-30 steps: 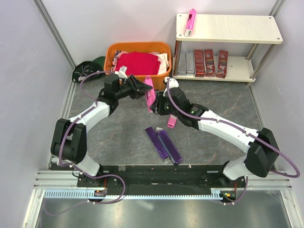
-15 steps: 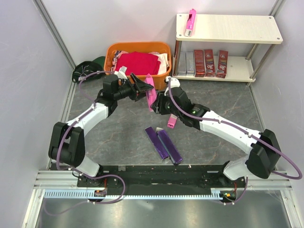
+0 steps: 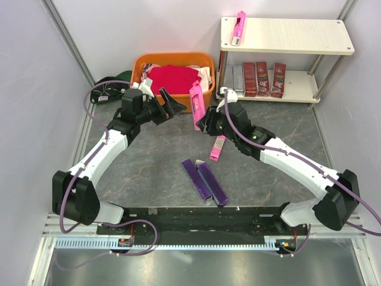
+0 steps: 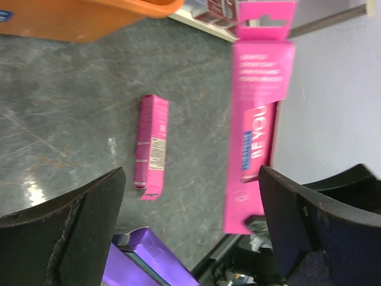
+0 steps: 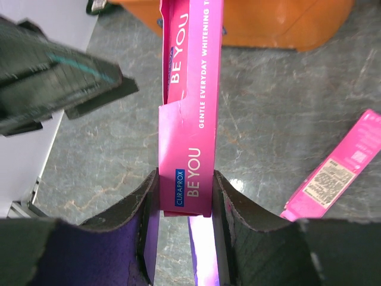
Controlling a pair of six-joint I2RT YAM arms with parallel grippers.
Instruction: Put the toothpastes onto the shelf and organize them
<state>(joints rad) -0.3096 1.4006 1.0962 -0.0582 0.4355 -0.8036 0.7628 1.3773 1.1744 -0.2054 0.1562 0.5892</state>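
My right gripper [image 3: 201, 122] [image 5: 186, 185] is shut on the lower end of a hot pink toothpaste box [image 3: 196, 106] [image 5: 189, 119], which stands nearly upright in front of the basket. My left gripper [image 3: 173, 103] [image 4: 190, 179] is open just left of that box [image 4: 256, 125], touching nothing. On the table lie another pink box [image 3: 217, 148] [image 4: 151, 146] [image 5: 339, 173] and two dark purple boxes [image 3: 204, 180] [image 4: 143, 262]. The shelf [image 3: 297, 36] stands at the back right, with a pink box [image 3: 239, 28] on its top board and silver-grey and dark red boxes [image 3: 251, 79] on its lower board.
An orange basket [image 3: 143, 65] [image 5: 286, 24] holding a red cloth [image 3: 172, 77] stands left of the shelf, right behind both grippers. A dark bundle [image 3: 110, 84] lies at its left by the wall. Metal frame posts and walls close in both sides.
My left gripper opened, let go of the pink box and drew back to the left. The right gripper kept the box and carried it up and slightly back-right.
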